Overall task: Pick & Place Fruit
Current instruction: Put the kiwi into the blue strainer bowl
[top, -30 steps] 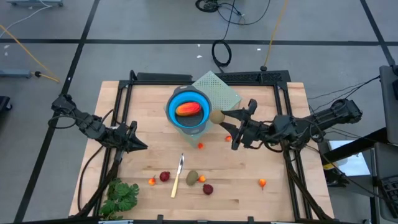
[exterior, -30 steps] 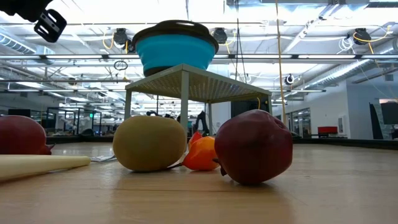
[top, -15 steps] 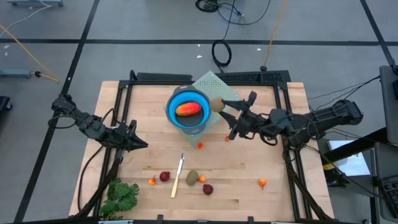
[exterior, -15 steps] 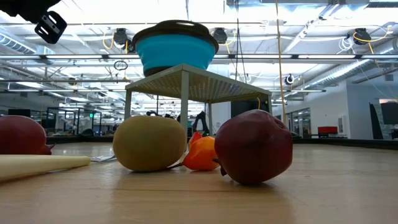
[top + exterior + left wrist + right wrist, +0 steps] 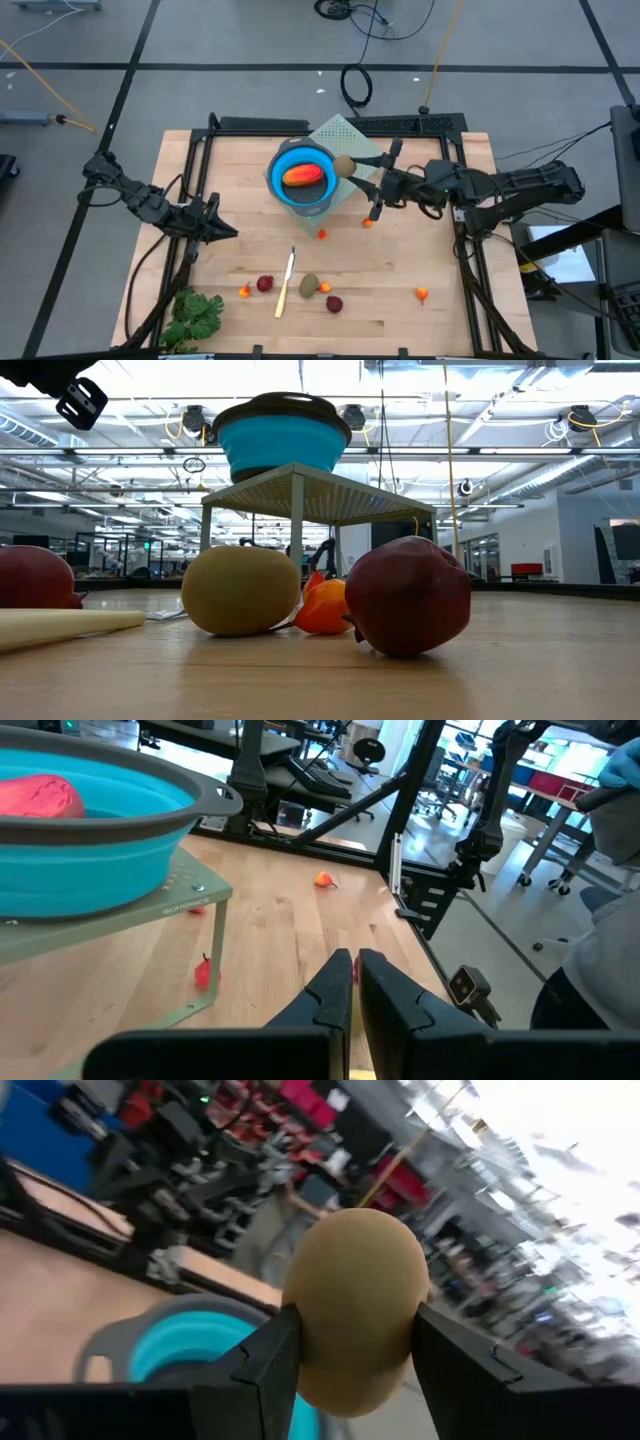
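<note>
My right gripper (image 5: 352, 168) is shut on a brown-green oval fruit (image 5: 355, 1310), which hangs just right of the rim of the blue bowl (image 5: 303, 176). The bowl stands on a pale green perforated stand (image 5: 352, 142) and holds an orange-red oblong fruit (image 5: 302, 175). My left gripper (image 5: 228, 233) waits shut over the table's left part, touching nothing. More fruit lies near the front edge: a brown-green oval (image 5: 309, 286), two dark red balls (image 5: 264, 284) (image 5: 334, 303) and small orange bits (image 5: 244, 291) (image 5: 421, 293). My right gripper pinches the oval fruit by its two opposite sides (image 5: 300, 1325) between its two fingers (image 5: 455, 1365). The fingers reach in roughly level from the table's right. The fruit is lifted clear of the table, beside the bowl's right rim (image 5: 333, 172).
A knife with a pale cream handle (image 5: 286, 283) lies among the front fruit, and a leafy green bunch (image 5: 195, 315) lies at the front left corner. Two small red-orange bits (image 5: 322, 234) (image 5: 367, 222) lie below the stand. Black frame rails (image 5: 330, 124) border the table.
My right gripper has carried the oval fruit up and toward the far edge, from beside the stand to the bowl's right rim. It has stayed shut on the fruit.
</note>
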Action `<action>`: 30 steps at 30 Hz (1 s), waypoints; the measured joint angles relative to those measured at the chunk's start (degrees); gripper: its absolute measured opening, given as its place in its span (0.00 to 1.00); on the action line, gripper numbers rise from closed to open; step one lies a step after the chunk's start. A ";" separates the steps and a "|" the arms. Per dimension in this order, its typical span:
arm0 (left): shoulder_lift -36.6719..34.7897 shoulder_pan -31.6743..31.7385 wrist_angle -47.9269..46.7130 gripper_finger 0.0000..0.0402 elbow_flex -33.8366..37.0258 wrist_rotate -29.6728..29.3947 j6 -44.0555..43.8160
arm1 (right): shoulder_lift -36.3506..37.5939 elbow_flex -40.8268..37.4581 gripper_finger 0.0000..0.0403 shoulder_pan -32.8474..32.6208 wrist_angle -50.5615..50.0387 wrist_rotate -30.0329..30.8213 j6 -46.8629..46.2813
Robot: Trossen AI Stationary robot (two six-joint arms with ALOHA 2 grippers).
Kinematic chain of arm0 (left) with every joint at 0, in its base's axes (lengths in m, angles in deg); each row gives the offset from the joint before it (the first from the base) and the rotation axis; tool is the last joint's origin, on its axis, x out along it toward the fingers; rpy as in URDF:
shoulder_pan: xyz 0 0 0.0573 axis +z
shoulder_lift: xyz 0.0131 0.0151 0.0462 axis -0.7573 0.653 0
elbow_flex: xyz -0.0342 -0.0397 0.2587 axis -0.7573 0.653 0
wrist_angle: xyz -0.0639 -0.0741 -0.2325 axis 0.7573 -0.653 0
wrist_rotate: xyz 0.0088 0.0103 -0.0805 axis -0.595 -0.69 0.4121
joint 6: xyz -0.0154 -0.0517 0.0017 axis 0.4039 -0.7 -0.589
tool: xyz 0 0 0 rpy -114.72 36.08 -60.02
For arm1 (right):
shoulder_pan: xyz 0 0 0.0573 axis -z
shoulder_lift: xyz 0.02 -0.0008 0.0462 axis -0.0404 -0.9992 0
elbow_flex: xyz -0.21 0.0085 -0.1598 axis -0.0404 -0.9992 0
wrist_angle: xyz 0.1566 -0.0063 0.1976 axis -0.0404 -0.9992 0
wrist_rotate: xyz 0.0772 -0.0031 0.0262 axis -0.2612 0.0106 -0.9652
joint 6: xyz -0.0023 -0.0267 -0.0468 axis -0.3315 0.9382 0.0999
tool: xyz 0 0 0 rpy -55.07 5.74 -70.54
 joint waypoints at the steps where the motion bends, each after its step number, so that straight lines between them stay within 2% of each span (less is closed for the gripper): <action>1: 0.02 0.02 0.00 0.05 0.00 0.00 0.04 | -0.18 0.83 0.41 0.57 -1.65 -1.20 -1.73; 6: 0.00 0.00 -0.07 0.05 0.00 0.00 0.04 | -1.24 4.01 0.41 3.22 -7.62 -8.12 -8.10; 19: 0.00 0.02 -0.02 0.05 0.00 0.00 -0.03 | -6.94 7.45 0.41 9.15 -11.77 -23.34 -15.23; 25: 0.02 0.00 0.21 0.05 -0.01 -0.17 -0.14 | -8.91 7.57 0.41 10.81 -11.93 -26.93 -15.28; 30: 0.02 0.00 4.77 0.05 -0.02 -4.93 0.03 | -9.62 7.57 0.41 11.08 -11.24 -30.01 -16.43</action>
